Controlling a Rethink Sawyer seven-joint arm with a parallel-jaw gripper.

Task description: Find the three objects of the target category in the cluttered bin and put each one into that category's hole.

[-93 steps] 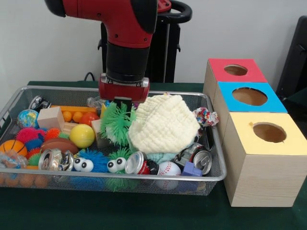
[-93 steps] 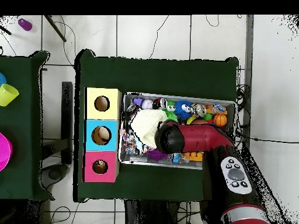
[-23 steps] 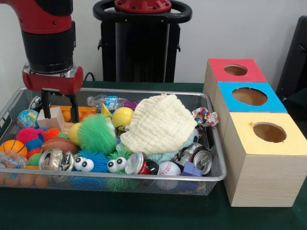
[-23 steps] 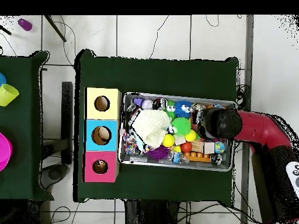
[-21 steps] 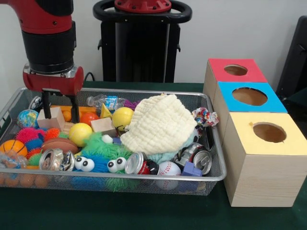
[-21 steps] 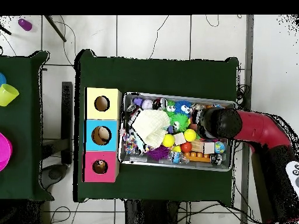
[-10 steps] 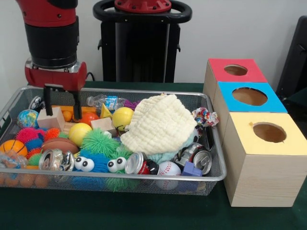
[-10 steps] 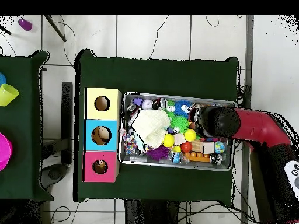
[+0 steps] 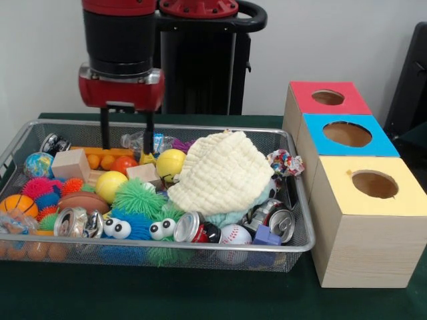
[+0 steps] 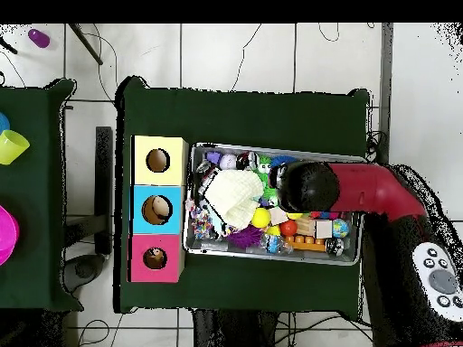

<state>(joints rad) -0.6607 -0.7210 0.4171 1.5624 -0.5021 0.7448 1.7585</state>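
Wire bin [image 9: 301, 241] on green worktop, crowded with balls, cans, blocks, cream cloth [image 9: 223, 175]; gripper [image 9: 125, 139] above its middle, jaws parted and empty; target category unclear; advised: descend vertically onto one isolated item, avoiding neighbours.

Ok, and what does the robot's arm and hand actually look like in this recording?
The arm is a thick cylinder, black at the wrist with red above, ending in a red band with a silver rim. Below it the hand has two thin, straight black fingers. From overhead, the arm's red shell carries a grey oval panel with dark round buttons.
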